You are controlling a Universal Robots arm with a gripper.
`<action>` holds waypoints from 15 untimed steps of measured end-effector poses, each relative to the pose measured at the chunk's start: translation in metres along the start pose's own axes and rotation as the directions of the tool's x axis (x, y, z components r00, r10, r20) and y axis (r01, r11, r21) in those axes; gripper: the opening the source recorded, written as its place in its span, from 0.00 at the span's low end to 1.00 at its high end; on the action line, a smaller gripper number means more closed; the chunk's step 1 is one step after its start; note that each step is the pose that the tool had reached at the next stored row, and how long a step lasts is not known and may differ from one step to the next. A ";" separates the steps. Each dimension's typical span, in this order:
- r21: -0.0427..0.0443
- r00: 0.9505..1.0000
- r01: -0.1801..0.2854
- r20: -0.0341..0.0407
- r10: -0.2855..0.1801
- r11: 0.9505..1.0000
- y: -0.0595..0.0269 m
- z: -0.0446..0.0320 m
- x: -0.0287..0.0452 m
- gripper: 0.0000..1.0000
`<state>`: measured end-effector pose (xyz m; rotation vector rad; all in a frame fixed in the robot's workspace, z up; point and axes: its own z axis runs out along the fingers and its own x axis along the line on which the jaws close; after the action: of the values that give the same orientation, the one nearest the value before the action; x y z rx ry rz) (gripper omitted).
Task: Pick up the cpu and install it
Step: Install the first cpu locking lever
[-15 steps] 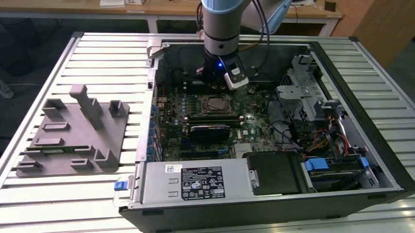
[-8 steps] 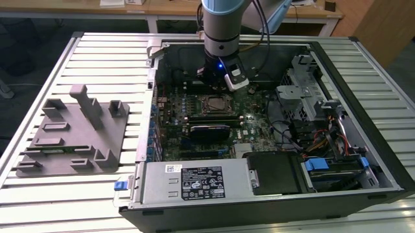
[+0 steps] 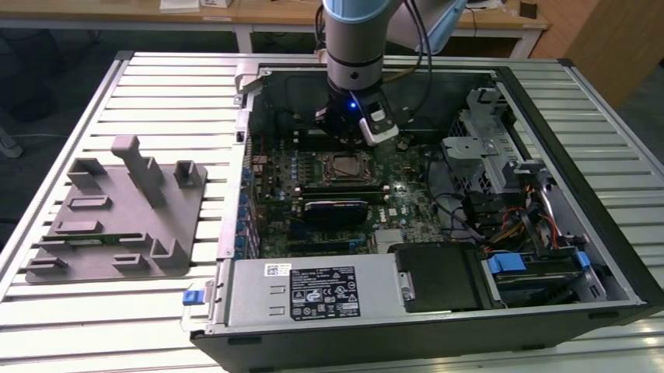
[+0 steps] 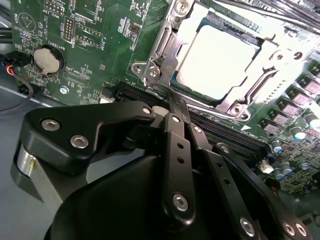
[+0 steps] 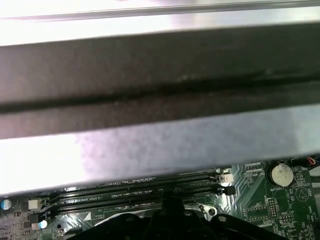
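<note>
Fingers [image 4: 176,107] pressed together, holding nothing, tips poised at the edge of the socket frame [image 4: 165,50]. Just beyond, chip [image 4: 217,60] already lying seated inside that frame on the green board [image 4: 90,30]. Risk, judged from here: dropping further could scrape the bracket or nudge the chip askew.

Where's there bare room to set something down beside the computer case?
The slatted table is bare beyond the grey tray, toward the exterior view's far left corner, and in front of the tray. Inside the case it is crowded: motherboard, cables, drive bays, and the gripper above the cpu.
</note>
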<state>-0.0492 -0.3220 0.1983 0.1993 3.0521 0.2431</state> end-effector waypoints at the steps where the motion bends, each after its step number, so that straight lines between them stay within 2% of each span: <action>1: 0.000 1.000 0.000 0.000 0.000 1.000 0.0002 -0.0009 -0.0001 0.11; 5: 0.000 1.000 0.000 0.000 0.000 1.000 0.0005 -0.0021 -0.0002 0.11; 15: -0.003 1.000 -0.001 0.007 0.001 1.000 0.0014 -0.0021 0.0017 0.11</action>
<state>-0.0508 -0.3207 0.2006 0.2011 3.0445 0.2469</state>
